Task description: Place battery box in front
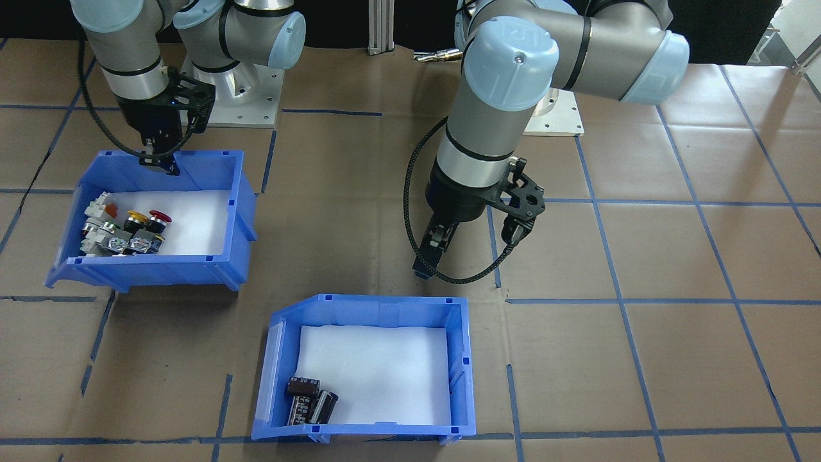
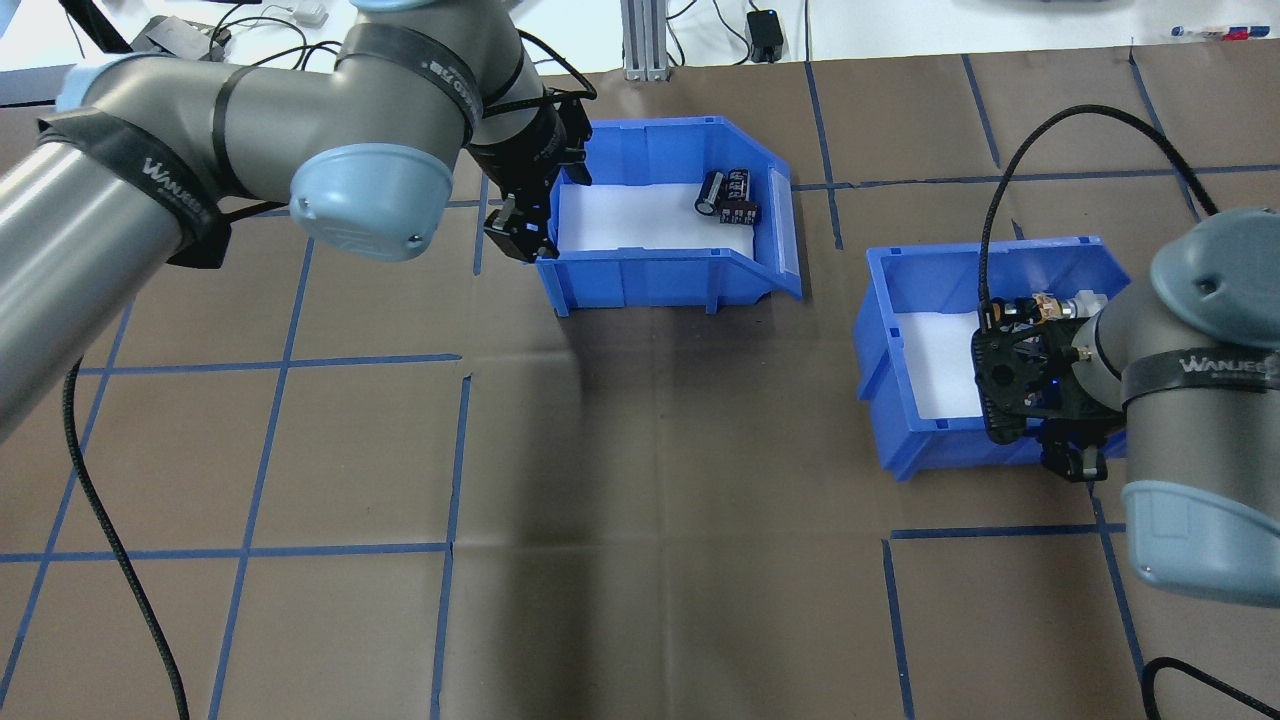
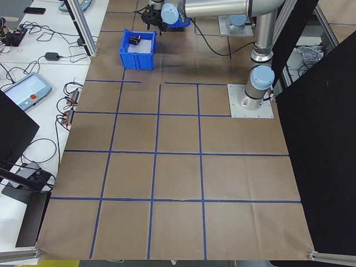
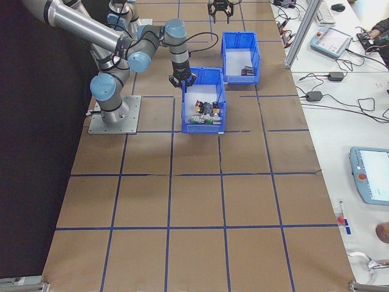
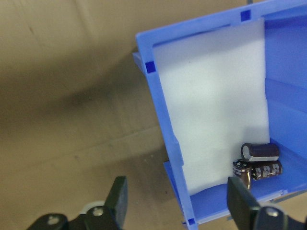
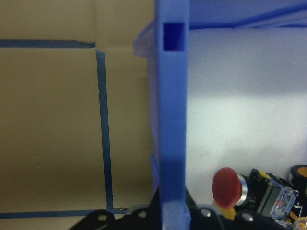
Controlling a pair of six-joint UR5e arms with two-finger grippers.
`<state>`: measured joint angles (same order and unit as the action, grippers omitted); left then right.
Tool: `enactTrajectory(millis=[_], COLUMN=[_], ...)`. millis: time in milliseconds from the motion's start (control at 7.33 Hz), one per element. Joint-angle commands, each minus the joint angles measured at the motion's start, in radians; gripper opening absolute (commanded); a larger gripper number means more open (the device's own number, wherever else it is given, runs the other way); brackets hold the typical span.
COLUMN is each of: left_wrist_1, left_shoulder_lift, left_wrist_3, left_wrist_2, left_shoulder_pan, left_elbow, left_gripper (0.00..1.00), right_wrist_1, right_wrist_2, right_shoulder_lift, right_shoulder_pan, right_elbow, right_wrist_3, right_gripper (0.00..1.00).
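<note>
Battery box (image 1: 369, 369) sits on the brown bench (image 1: 641, 359), on the side away from the robot's base and well apart from the second blue bin (image 1: 154, 218). Its long axis runs across the bench, side to side in the front-facing view. The sloped-cut open end points toward the robot's right; in the overhead view that end faces the other bin. White liner (image 1: 378, 372) covers the floor. A few dark cylindrical cells (image 1: 310, 400) lie clustered at the open end, in the corner farthest from the robot. Left gripper (image 2: 522, 232) hangs just beside the box's closed end wall, at the corner nearer the robot. Its fingers (image 5: 242, 201) are spread wide and hold nothing. In the left wrist view the long side wall nearer the robot passes between the two fingers, with no contact visible. Right gripper (image 1: 160, 160) is over the near wall of the second bin, which holds red, yellow and white push-button switches (image 1: 125, 231). In the right wrist view the wall runs down between the fingers and they appear clamped on its rim. Blue tape lines (image 1: 616, 282) grid the bench surface.
</note>
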<state>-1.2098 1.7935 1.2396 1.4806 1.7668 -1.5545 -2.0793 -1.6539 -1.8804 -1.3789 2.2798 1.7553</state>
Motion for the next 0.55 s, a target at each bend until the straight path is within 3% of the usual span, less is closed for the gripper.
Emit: enactTrajectory(millis=[0,273,409], left_wrist_1=[-0.191,-0.29,-0.303], left_shoulder_lift=[-0.097,-0.169,-0.212], left_wrist_3=[-0.53,-1.094,-1.252], left_wrist_2=[0.056,0.061,0.099], left_shoulder_pan=[-0.113,-0.191,-0.194], left_elbow=[-0.003,-0.01,-0.022], left_gripper=[1.0,1.0,1.0], right_wrist_1=[0.004,0.031,0.028], right_wrist_2=[-0.006,-0.009,-0.012], right_shoulder_lift=[-0.006,-0.002,0.001], right_shoulder_pan=[-0.177,-0.344,-0.417], right_elbow=[0.012,0.012,0.012], right_wrist_3=[-0.208,-0.394,-0.462], right_gripper=[0.02,0.02,0.02])
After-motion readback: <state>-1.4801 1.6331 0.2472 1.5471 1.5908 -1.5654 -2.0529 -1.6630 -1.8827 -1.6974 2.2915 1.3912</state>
